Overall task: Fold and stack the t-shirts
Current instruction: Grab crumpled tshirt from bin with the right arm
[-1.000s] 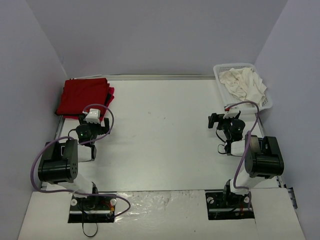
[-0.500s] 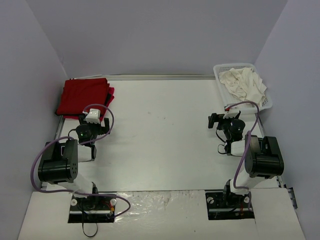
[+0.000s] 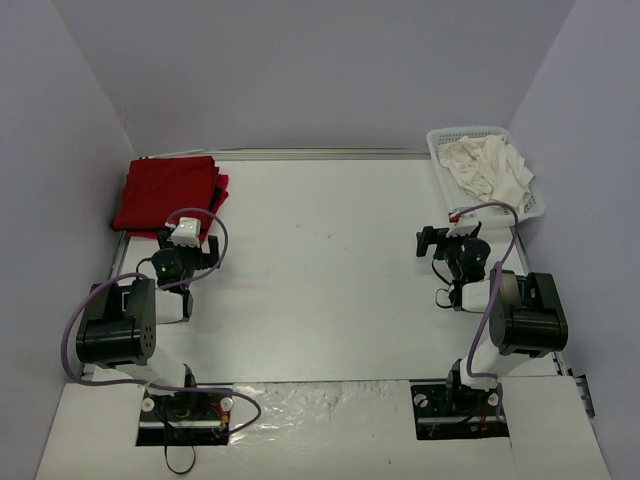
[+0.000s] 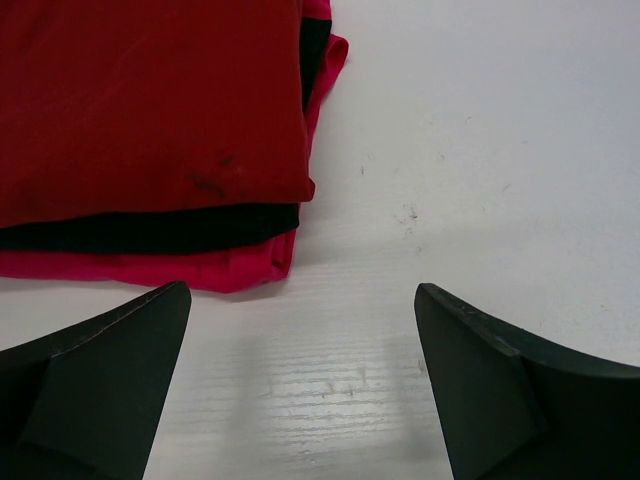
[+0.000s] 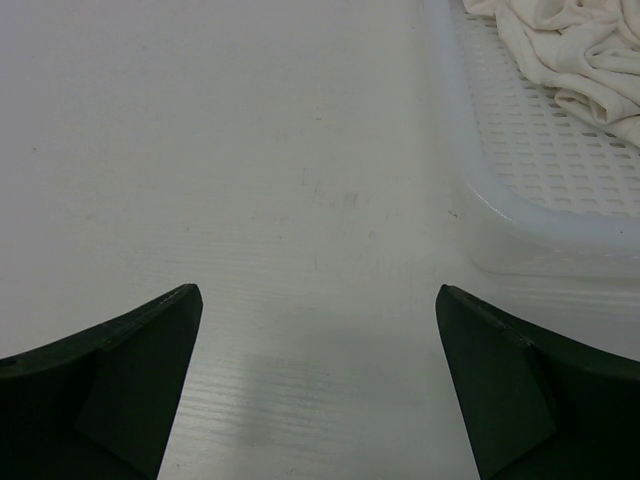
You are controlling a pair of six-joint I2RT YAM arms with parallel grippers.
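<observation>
- Inside the basket [image 3: 533,208] lies the cream shirt [image 3: 488,165], crumpled into a loose heap and not yet folded.
- Across the table [image 3: 320,260] from the basket, at the opposite far corner, the red shirts [image 3: 168,192] sit as a flat folded stack.
- Left gripper [image 4: 302,300]: jaws wide apart, holding nothing, on the stack's side of the table, well apart from the basket and pointing at the stack's near corner.
- Right gripper [image 5: 318,295]: jaws also wide apart and empty, over bare table just beside the basket's near wall.
- Handling, as I judge it: the cream shirt is light, limp cloth that will sag and trail when lifted, and may catch on the mesh. A raised fold on top of the heap looks the easiest first pinch. Spreading it would then call for both arms at the shoulders or hem corners.
- The red stack should stay put, but its top layers could slide if nudged.
- Hard to make out: collar, sleeves and hem are lost in the cream heap, so no edge can be picked yet.
- A dark band shows between the red layers; I cannot tell whether it is shadow or another garment, nor count the shirts.
- The right wrist view cuts off most of the basket.
</observation>
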